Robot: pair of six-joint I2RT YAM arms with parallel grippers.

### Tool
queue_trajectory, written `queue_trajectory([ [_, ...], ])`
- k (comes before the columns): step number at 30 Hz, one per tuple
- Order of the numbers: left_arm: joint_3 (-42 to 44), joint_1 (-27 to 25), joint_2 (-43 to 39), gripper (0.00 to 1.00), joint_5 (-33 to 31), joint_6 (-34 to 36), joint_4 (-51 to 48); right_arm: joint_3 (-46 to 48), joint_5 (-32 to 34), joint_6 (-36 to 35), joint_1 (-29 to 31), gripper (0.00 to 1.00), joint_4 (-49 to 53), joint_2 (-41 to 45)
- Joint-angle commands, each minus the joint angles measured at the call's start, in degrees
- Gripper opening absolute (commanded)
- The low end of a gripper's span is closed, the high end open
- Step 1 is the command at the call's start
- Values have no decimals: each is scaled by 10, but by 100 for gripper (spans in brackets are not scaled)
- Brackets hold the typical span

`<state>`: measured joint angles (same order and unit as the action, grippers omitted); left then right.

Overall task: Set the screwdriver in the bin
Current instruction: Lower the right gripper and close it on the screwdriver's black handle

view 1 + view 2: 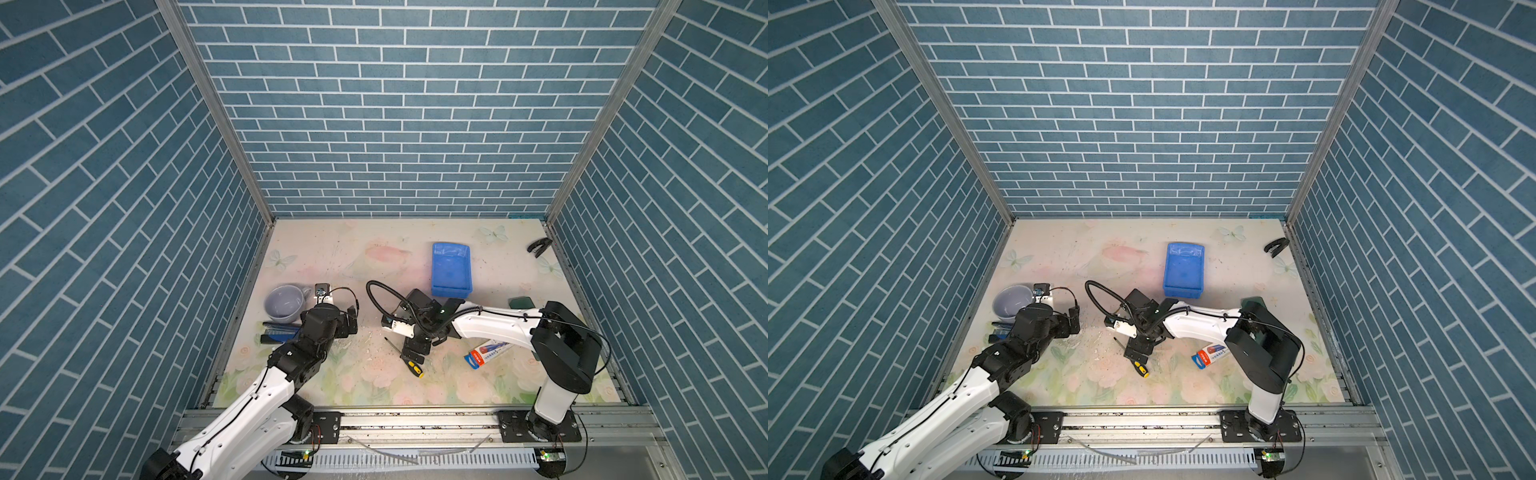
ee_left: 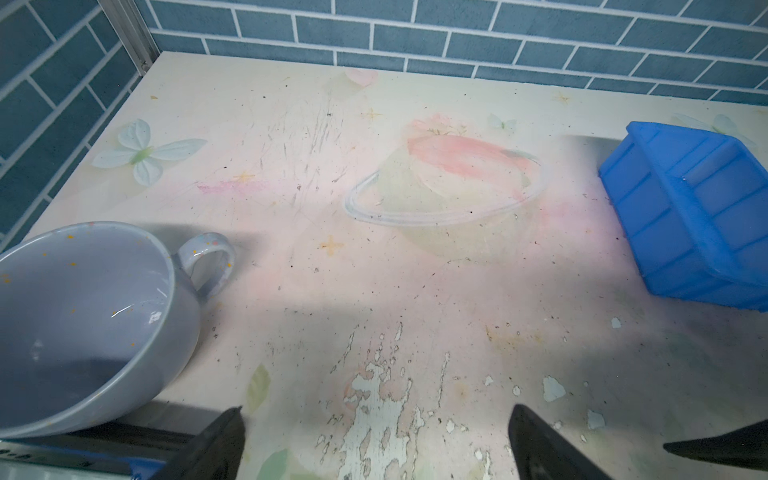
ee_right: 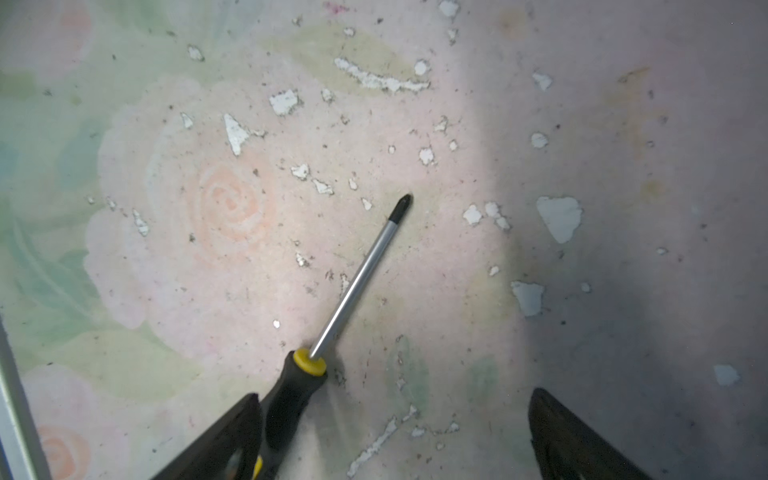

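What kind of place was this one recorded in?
Most likely a staged robot test booth, not a real room: brick-print walls on metal framing, a worn flower-print table, and a left arm and right arm bolted to a rail.

Both top views: bright, even overhead light; brick walls [image 1: 104, 208] splay toward the frame edges; detail sharp. Left wrist view: soft grey shadows on the bench [image 2: 291, 187] beside cup [image 2: 83, 311] and bin [image 2: 685, 232]; small glare inside cup. Right wrist view: bright central patch, dim surround, slightly soft.
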<state>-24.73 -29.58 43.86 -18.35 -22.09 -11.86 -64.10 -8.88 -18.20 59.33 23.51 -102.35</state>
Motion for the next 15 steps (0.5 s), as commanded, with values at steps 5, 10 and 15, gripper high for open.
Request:
queue_trajectory([
  [5,11,6,-12,100,-15,-16,-18,-54,20,-41,16,99,62,-47],
  [10,13,6,-21,100,-19,-16,-27,-39,64,-52,13,99,71,-46],
  [15,15,7,-23,100,-20,-16,-27,-20,60,-48,1,88,83,-25],
])
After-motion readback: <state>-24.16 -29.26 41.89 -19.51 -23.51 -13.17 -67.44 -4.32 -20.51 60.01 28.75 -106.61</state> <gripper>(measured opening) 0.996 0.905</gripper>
